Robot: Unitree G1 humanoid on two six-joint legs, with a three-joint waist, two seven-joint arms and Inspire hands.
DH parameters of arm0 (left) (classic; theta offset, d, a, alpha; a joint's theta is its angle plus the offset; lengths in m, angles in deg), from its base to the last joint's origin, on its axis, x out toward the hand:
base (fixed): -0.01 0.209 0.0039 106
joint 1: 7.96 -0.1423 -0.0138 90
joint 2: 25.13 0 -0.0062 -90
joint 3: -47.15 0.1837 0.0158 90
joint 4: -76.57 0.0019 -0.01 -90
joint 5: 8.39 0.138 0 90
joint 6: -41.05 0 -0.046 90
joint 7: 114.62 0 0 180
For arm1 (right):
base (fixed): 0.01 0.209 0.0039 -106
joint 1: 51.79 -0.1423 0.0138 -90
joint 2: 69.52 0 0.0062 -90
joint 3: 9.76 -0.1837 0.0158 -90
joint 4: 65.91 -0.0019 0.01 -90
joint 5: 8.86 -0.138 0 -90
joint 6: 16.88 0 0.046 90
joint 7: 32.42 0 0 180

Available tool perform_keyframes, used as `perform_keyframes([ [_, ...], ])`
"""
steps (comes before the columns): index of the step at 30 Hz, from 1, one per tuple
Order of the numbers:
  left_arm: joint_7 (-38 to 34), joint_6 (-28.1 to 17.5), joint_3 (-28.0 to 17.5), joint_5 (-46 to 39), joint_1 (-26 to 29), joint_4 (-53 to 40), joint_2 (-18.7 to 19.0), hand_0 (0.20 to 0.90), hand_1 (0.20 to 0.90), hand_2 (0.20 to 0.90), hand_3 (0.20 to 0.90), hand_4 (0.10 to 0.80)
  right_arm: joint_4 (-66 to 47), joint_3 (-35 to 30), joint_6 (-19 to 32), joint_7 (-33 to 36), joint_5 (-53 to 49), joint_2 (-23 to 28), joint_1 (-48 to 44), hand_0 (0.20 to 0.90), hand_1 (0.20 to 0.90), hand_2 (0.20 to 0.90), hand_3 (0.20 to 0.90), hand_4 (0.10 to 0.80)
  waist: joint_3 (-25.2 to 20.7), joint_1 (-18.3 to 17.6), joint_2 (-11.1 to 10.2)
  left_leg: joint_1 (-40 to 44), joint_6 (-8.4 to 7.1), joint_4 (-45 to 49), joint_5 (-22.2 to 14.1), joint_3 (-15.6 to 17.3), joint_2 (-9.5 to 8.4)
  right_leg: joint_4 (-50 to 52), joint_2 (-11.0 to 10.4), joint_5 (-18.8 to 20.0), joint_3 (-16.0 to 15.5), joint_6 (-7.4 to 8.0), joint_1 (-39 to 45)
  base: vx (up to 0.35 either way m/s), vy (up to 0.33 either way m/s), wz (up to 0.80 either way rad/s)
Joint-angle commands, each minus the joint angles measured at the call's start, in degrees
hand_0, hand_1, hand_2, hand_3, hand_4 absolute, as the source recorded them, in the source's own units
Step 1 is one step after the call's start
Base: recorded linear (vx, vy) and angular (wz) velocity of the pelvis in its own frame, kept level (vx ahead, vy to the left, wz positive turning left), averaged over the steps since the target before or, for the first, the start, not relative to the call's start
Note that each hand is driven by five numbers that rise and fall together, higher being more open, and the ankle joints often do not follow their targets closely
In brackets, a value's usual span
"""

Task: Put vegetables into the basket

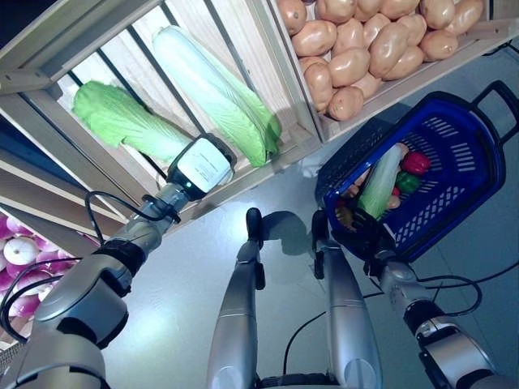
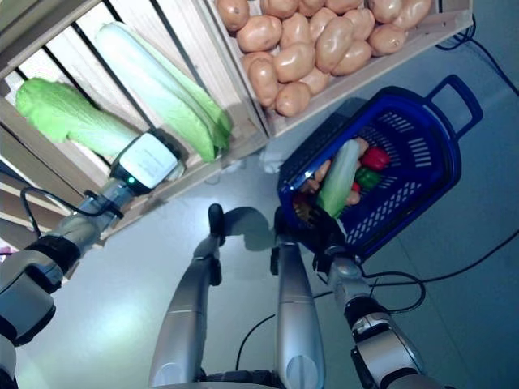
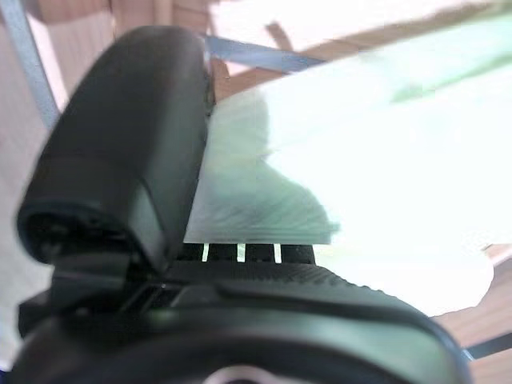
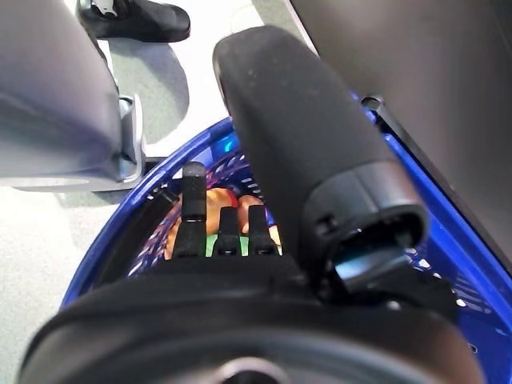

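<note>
Wooden rack (image 1: 49, 49): left hand (image 3: 120, 160) clasps pale cabbage (image 3: 384, 160); right hand (image 1: 361, 231) open over basket (image 1: 454, 170).

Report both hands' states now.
Left hand: at the cabbage on the shelf; grip cannot be told.
Right hand: open at the basket rim.

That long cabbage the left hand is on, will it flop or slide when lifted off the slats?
The napa cabbage looks long and leafy, so its free end may sag. It lies on a sloped slatted shelf, so it could slide downhill. The left hand meets it near one end, so it may tip.
</note>
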Motion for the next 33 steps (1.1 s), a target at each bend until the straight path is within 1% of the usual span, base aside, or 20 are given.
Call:
perform_keyframes([
  [1, -5.09, 1.25, -3.08, -1.79, 1.77, -4.19, 0.5, 0.3, 0.3, 0.3, 0.3, 0.4, -2.8, 1.75, 0.94, 2.96, -2.35, 1.58, 1.22, 0.9, 0.9, 0.9, 0.9, 0.8, -0.14, 1.0, 0.26, -0.32, -1.46, 3.9, -3.73, 0.84, -0.56, -9.22, 1.12, 7.0, -0.34, -0.77, 4.14, 0.0, 0.0, 0.0],
  [2, -5.09, 1.25, -3.08, -1.79, 1.77, -4.19, 0.5, 0.3, 0.3, 0.3, 0.3, 0.4, -2.8, 1.75, 0.94, 2.96, -2.35, 1.58, 1.22, 0.9, 0.9, 0.9, 0.9, 0.8, -0.14, 1.0, 0.25, -0.31, -1.46, 3.89, -3.73, 0.84, -0.56, -9.23, 1.12, 7.0, -0.34, -0.77, 4.16, -0.028, -0.06, 0.0],
  [3, -6.76, 0.71, -3.0, -2.73, 2.06, -5.54, 0.89, 0.3, 0.3, 0.3, 0.3, 0.4, -2.47, 1.67, 1.28, 2.77, -2.59, 1.36, 1.44, 0.9, 0.9, 0.9, 0.9, 0.8, -0.14, 1.2, 0.04, 0.37, -1.4, 3.55, -3.79, 0.65, -0.65, -9.73, 1.09, 7.04, -0.57, -0.78, 4.93, -0.018, -0.06, 0.0],
  [6, -8.82, -0.93, -3.13, -4.37, 2.47, -8.03, 1.52, 0.3, 0.3, 0.3, 0.3, 0.4, -2.51, 1.52, 1.73, 2.99, -3.28, 1.02, 1.96, 0.9, 0.9, 0.9, 0.9, 0.8, -0.14, 1.49, -0.24, 1.92, -1.41, 2.79, -3.81, 0.39, -0.8, -10.6, 1.03, 7.19, -0.85, -0.54, 6.66, -0.018, -0.063, 0.01],
  [7, -8.66, -1.63, -3.22, -5.63, 3.04, -10.43, 2.02, 0.3, 0.3, 0.3, 0.3, 0.4, -2.62, 1.45, 1.79, 3.33, -3.38, 0.65, 1.95, 0.9, 0.9, 0.9, 0.9, 0.8, -0.14, 1.65, -0.49, 3.27, -1.38, 1.6, -3.37, 0.19, -1.02, -12.11, 0.78, 7.88, -1.14, -0.28, 8.25, -0.01, -0.064, 0.02],
  [8, -8.93, -1.98, -3.3, -6.14, 3.05, -11.14, 2.08, 0.3, 0.3, 0.3, 0.3, 0.4, -2.68, 1.48, 1.82, 3.53, -3.45, 0.47, 2.08, 0.9, 0.9, 0.9, 0.9, 0.8, -0.14, 1.77, -0.58, 4.05, -1.38, 1.32, -3.6, 0.13, -1.05, -12.52, 0.7, 7.78, -1.24, -0.18, 9.11, -0.017, -0.071, 0.0],
  [9, -9.64, -2.9, -3.89, -7.33, 3.41, -12.4, 2.32, 0.3, 0.3, 0.3, 0.3, 0.4, -2.71, 1.34, 1.69, 3.53, -3.82, 0.22, 1.88, 0.9, 0.9, 0.9, 0.9, 0.8, -0.14, 1.96, -0.86, 5.32, -1.35, 0.06, -3.0, -0.1, -1.13, -13.97, 0.36, 8.51, -1.57, 0.04, 10.48, 0.013, -0.073, 0.01],
  [11, -10.72, -3.2, -4.11, -9.36, 3.54, -14.06, 2.42, 0.3, 0.3, 0.3, 0.3, 0.4, -2.5, 1.26, 1.85, 3.3, -4.03, -0.17, 2.11, 0.9, 0.9, 0.9, 0.9, 0.8, -0.14, 2.27, -1.2, 7.37, -1.29, -1.32, -2.89, -0.5, -1.25, -15.59, 0.02, 8.86, -1.92, 0.27, 12.58, 0.004, -0.076, -0.01],
  [13, -11.94, -4.59, -5.74, -15.65, 3.11, -19.03, 3.36, 0.3, 0.3, 0.3, 0.3, 0.4, -1.88, 0.58, 1.41, 3.4, -5.57, -1.17, 3.59, 0.9, 0.9, 0.9, 0.9, 0.8, -0.15, 3.29, -1.58, 12.51, -1.6, -4.76, -2.34, -0.4, -0.94, -18.54, -0.85, 9.56, -3.4, 1.1, 17.51, 0.032, -0.088, -0.03],
  [15, -12.04, -5.2, -7.1, -18.45, 2.08, -21.8, 3.34, 0.3, 0.3, 0.3, 0.3, 0.4, -1.85, -0.08, 0.78, 4.11, -7.22, -1.63, 4.57, 0.9, 0.9, 0.9, 0.9, 0.8, -0.15, 3.81, -1.72, 15.28, -1.66, -6.73, -2.0, -0.41, -0.87, -19.96, -1.22, 9.8, -4.15, 1.42, 20.2, 0.043, -0.063, 0.0],
  [17, -12.53, -5.61, -8.84, -20.2, 0.11, -23.88, 2.5, 0.3, 0.3, 0.3, 0.3, 0.4, -1.35, -1.09, 0.21, 4.66, -8.06, -2.28, 6.17, 0.9, 0.9, 0.9, 0.9, 0.8, -1.03, 4.44, -1.88, 17.83, -1.6, -8.77, -1.7, -0.72, -0.81, -21.37, -1.54, 9.9, -4.72, 1.65, 22.77, 0.067, -0.069, 0.06],
  [19, -13.64, -7.88, -11.16, -22.96, -2.95, -26.81, 1.15, 0.3, 0.3, 0.3, 0.3, 0.4, 0.02, -2.15, 0.25, 4.63, -8.41, -3.17, 8.41, 0.9, 0.9, 0.9, 0.9, 0.8, -3.07, 5.27, -2.06, 20.63, -1.54, -11.26, -1.53, -1.17, -0.69, -23.47, -1.89, 9.95, -5.33, 1.9, 25.75, 0.108, -0.085, 0.0],
  [20, -13.79, -8.23, -11.66, -23.92, -3.7, -27.36, 0.89, 0.3, 0.3, 0.3, 0.3, 0.4, 0.3, -2.3, 0.34, 4.44, -8.42, -3.26, 8.91, 0.9, 0.9, 0.9, 0.9, 0.8, -3.4, 5.38, -2.07, 21.26, -1.54, -11.74, -1.5, -1.25, -0.62, -23.92, -1.92, 9.98, -5.47, 1.95, 26.4, 0.125, -0.094, -0.01],
  [23, -13.94, -10.55, -15.43, -25.18, -9.95, -31.15, -1.81, 0.3, 0.3, 0.3, 0.3, 0.4, 0.41, -3.3, 0.06, 5.02, -8.58, -4.48, 12.24, 0.9, 0.9, 0.9, 0.9, 0.8, -6.4, 6.3, -2.54, 25.49, -1.65, -14.46, -1.66, -1.77, -0.14, -26.96, -2.0, 10.14, -5.95, 2.25, 31.03, 0.135, -0.078, 0.17],
  [25, -13.59, -11.04, -17.86, -26.09, -13.92, -34.88, -2.62, 0.3, 0.3, 0.3, 0.3, 0.4, -1.03, -3.68, 0.36, 5.49, -8.57, -4.93, 14.98, 0.9, 0.9, 0.9, 0.9, 0.8, -7.72, 6.73, -2.84, 27.75, -1.72, -15.62, -1.96, -2.09, 0.2, -28.32, -1.92, 10.01, -6.17, 2.26, 33.55, 0.121, -0.067, 0.12],
  [27, -13.66, -11.59, -19.51, -27.22, -16.52, -36.83, -3.92, 0.3, 0.3, 0.3, 0.3, 0.4, -1.74, -4.1, 0.73, 5.91, -8.47, -5.53, 16.73, 0.9, 0.9, 0.9, 0.9, 0.8, -8.7, 7.02, -3.1, 29.31, -1.65, -16.32, -2.11, -2.38, 0.32, -29.11, -1.85, 9.91, -6.46, 2.23, 35.29, 0.097, -0.048, 0.04],
  [29, -12.28, -13.68, -22.56, -31.48, -20.62, -39.47, -5.46, 0.3, 0.3, 0.3, 0.3, 0.4, -2.09, -4.9, 1.3, 6.78, -7.71, -6.57, 19.4, 0.9, 0.9, 0.9, 0.9, 0.8, -10.4, 7.27, -3.4, 32.2, -1.71, -17.35, -2.41, -2.51, 0.75, -30.89, -1.89, 9.86, -6.97, 2.3, 38.69, 0.119, -0.032, 0.16],
  [30, -12.39, -14.4, -22.94, -32.95, -21.17, -39.75, -5.71, 0.3, 0.3, 0.3, 0.3, 0.4, -2.07, -4.98, 1.52, 6.93, -7.82, -6.68, 19.7, 0.9, 0.9, 0.9, 0.9, 0.8, -10.55, 7.3, -3.43, 32.51, -1.73, -17.45, -2.44, -2.52, 0.79, -31.14, -1.91, 9.9, -7.05, 2.32, 39.06, 0.136, -0.028, 0.13],
  [31, -10.1, -16.56, -25.63, -35.63, -24.3, -42.02, -7.56, 0.3, 0.3, 0.3, 0.3, 0.4, -1.99, -6.31, 1.37, 7.27, -7.32, -7.41, 21.22, 0.9, 0.9, 0.9, 0.9, 0.8, -11.81, 7.51, -3.73, 34.14, -1.79, -17.71, -2.72, -2.59, 1.0, -32.14, -1.92, 10.04, -7.13, 2.41, 40.95, 0.147, -0.017, 0.07],
  [33, -8.3, -18.72, -27.9, -40.88, -27.8, -43.93, -9.6, 0.3, 0.3, 0.3, 0.3, 0.4, -1.48, -7.69, 1.62, 7.17, -6.66, -8.2, 23.14, 0.9, 0.9, 0.9, 0.9, 0.8, -13.09, 7.67, -3.83, 35.52, -1.89, -17.68, -2.96, -2.8, 1.25, -32.76, -2.05, 10.21, -7.4, 2.43, 42.56, 0.167, -0.011, 0.04],
])
